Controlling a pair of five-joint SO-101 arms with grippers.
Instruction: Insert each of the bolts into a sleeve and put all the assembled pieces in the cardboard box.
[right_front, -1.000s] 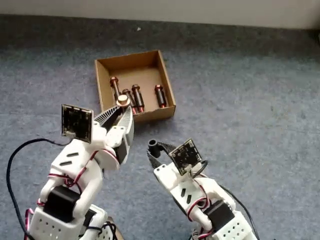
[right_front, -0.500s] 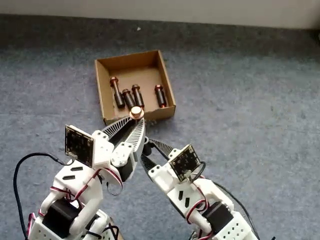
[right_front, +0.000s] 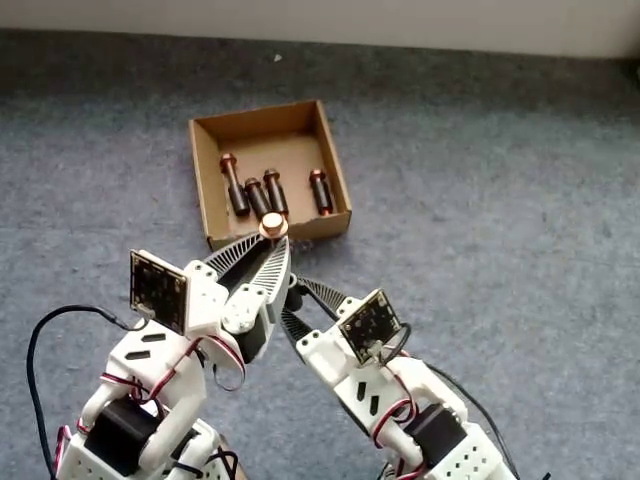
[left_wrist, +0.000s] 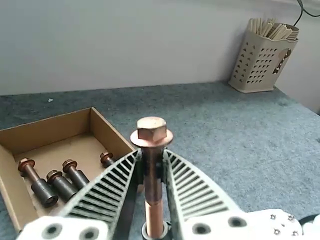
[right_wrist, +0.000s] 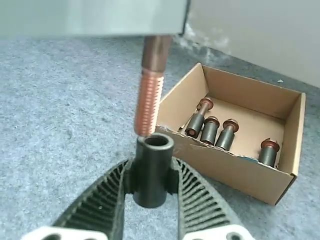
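The left gripper (left_wrist: 151, 167) is clamped on a copper bolt (left_wrist: 151, 134), gripping its shank and holding it upright with the hexagonal head above the fingertips. The right gripper (right_wrist: 150, 176) is closed around a dark sleeve (right_wrist: 153, 150), which stands upright with its open end facing up. In the right wrist view the bolt's threaded tip hangs at the rim of the sleeve's opening, slightly off centre. Whether it touches the rim is hard to tell. Both grippers meet just in front of the cardboard box (right_front: 296, 152), which sits on grey carpet (right_front: 500, 200). Four assembled pieces (right_front: 275, 192) lie side by side on its floor.
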